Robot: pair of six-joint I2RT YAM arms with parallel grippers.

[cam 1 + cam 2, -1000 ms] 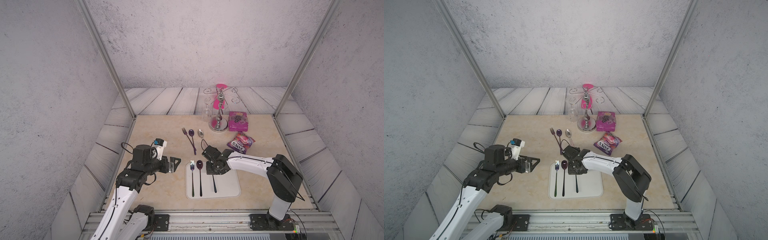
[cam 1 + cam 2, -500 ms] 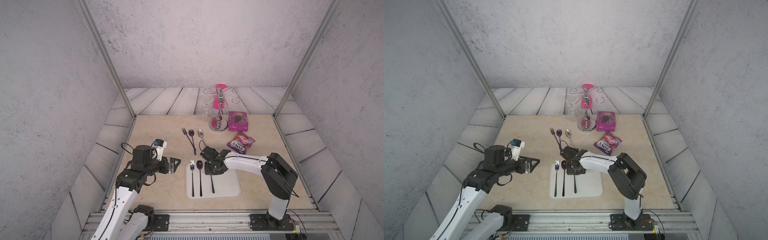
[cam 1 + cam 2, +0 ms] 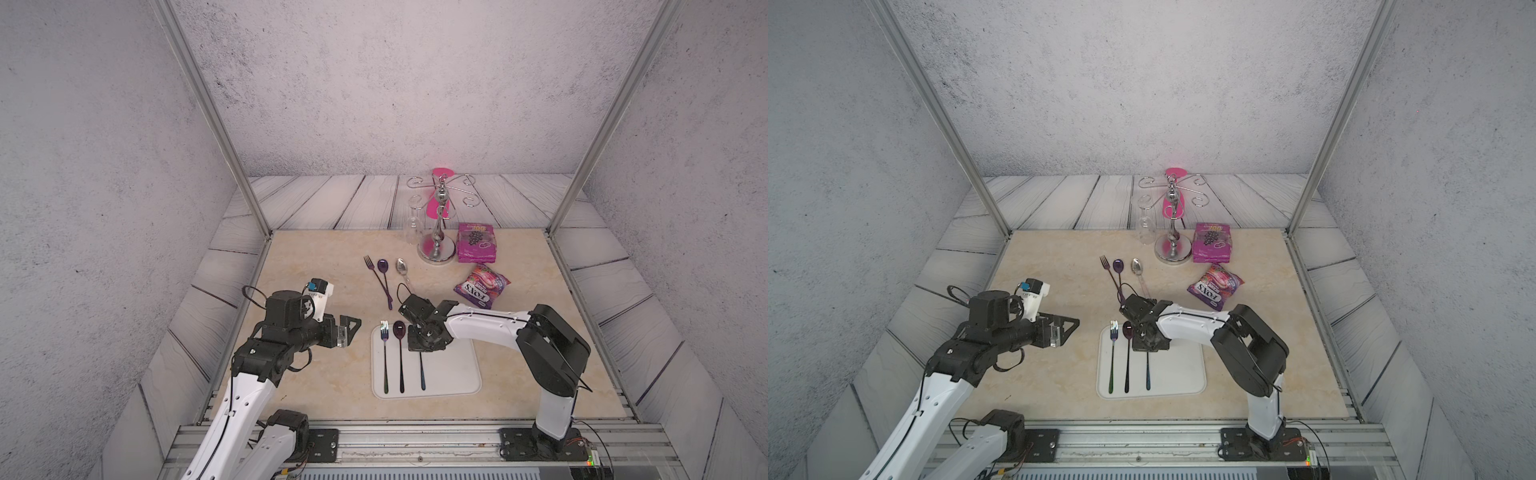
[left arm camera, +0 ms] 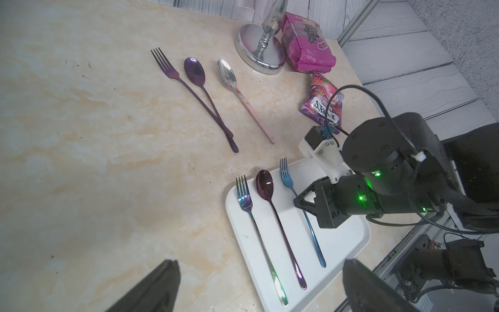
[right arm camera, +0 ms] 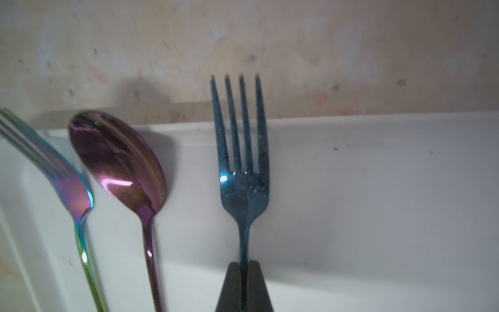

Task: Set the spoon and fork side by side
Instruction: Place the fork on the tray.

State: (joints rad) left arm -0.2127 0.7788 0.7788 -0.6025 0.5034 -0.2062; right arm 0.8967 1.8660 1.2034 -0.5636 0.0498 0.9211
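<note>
- A white tray (image 3: pixel 453 374) lies on the bench (image 3: pixel 316 266) at its near edge, and it holds three pieces of cutlery laid lengthwise, heads toward the far side.
- From the tray's left: a rainbow fork (image 3: pixel 385 357), a plum spoon (image 3: pixel 400 353) just beside it, then a blue fork (image 3: pixel 422 370) a little further off. The three handles run roughly parallel and none touch.
- In the right wrist view the blue fork (image 5: pixel 243 183) has its tines reaching over the tray's far rim, and the plum spoon (image 5: pixel 121 167) has its bowl against that rim.
- The right jaws are closed tight on the blue fork's neck, just behind its head.
- In both top views the right wrist hides the blue fork's head, so only its handle shows.
- The left jaws hang above bare bench to the left of the tray, spread wide with nothing between them.
- Beyond the tray lie a loose purple fork (image 4: pixel 189 89) and a loose purple spoon (image 4: pixel 197 73) with handles crossed, and a silver spoon (image 4: pixel 228 75) near them.
- Further back stand a chrome stand (image 3: pixel 436 249) with a glass (image 3: pixel 412 230) beside it and a pink packet (image 3: pixel 478 243). A sweet bag (image 3: pixel 482 286) lies nearer the right arm.
</note>
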